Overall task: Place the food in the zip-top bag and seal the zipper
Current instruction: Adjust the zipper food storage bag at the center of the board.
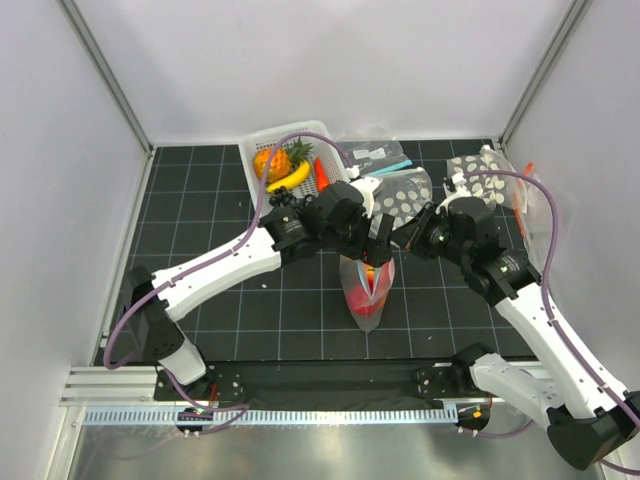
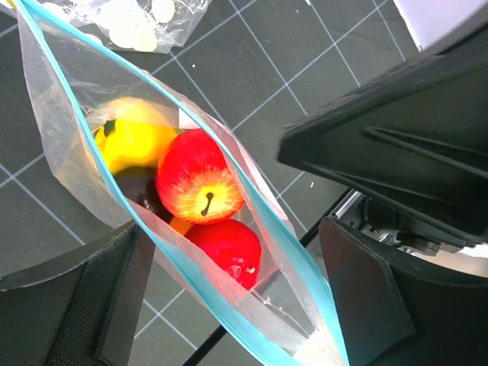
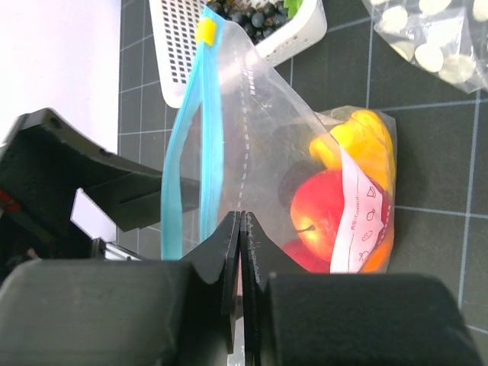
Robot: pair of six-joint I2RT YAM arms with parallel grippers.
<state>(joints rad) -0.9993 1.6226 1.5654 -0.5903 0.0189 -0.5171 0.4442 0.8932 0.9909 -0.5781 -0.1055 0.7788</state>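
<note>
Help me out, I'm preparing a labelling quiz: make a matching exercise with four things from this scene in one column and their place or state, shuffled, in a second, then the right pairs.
Column one
1. left gripper
2. right gripper
3. zipper
4. pineapple

Column two
A. lying in the white basket
B. shut on the zip-top bag
C. unsealed, its two strips apart
D. open, one finger on each side of the bag's mouth

Pairs: 1-D, 2-B, 3-C, 4-A

Orange (image 2: 180, 226) mostly behind apples (image 2: 200, 177)
</note>
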